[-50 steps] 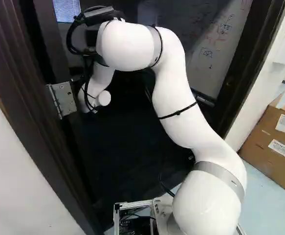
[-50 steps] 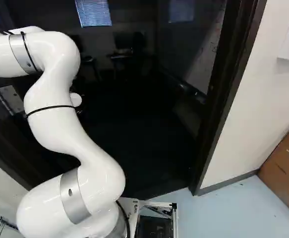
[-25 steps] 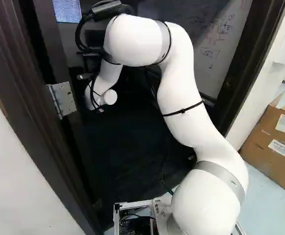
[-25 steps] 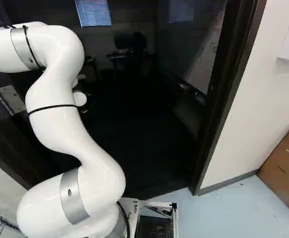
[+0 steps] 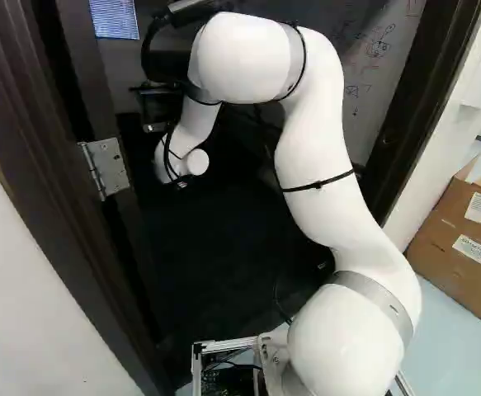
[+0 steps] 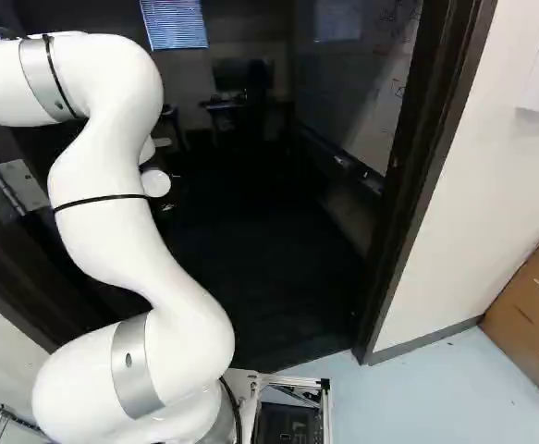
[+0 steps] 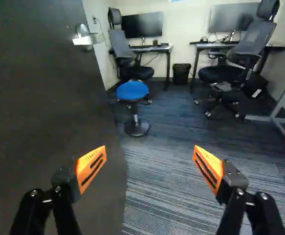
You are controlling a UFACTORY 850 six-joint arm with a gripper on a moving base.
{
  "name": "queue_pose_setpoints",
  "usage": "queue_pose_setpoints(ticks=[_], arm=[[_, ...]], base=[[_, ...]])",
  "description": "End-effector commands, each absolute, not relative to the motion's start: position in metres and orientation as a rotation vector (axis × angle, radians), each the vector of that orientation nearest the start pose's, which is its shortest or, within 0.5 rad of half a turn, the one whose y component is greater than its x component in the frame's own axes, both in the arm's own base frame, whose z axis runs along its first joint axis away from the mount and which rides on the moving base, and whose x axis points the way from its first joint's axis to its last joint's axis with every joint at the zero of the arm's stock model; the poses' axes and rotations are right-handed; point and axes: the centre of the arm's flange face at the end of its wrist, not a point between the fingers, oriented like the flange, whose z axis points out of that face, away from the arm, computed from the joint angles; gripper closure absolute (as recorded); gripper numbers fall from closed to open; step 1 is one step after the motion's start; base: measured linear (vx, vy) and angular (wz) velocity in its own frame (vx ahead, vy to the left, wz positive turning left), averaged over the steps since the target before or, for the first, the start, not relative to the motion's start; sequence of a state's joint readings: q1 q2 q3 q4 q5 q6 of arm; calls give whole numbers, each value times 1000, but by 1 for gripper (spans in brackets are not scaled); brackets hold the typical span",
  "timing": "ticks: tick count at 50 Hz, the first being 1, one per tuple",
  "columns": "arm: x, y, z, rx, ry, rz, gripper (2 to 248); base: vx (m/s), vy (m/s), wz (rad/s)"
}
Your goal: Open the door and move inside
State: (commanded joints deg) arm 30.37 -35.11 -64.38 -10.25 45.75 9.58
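While the door point(image 7: 44, 98) is standing open, the end effector point(image 7: 149, 148) is gaping empty, and driving the base point(image 6: 292, 380) inside is remaining.

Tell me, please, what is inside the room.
Two chairs, two desks with monitors, a stool, a bin and a whiteboard. The door covers part, so what is behind it cannot be seen.
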Motion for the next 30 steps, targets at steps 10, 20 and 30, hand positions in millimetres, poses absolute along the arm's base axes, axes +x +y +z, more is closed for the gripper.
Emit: queue_pose_setpoints(ticks=[10, 20, 30], arm=[[554, 334, 362, -2110, -630, -1568, 3], [551, 324, 365, -2120, -619, -1575, 3], [548, 310, 370, -2134, -602, -1585, 3]], base=[[0, 0, 0], [0, 0, 0], [0, 0, 0]])
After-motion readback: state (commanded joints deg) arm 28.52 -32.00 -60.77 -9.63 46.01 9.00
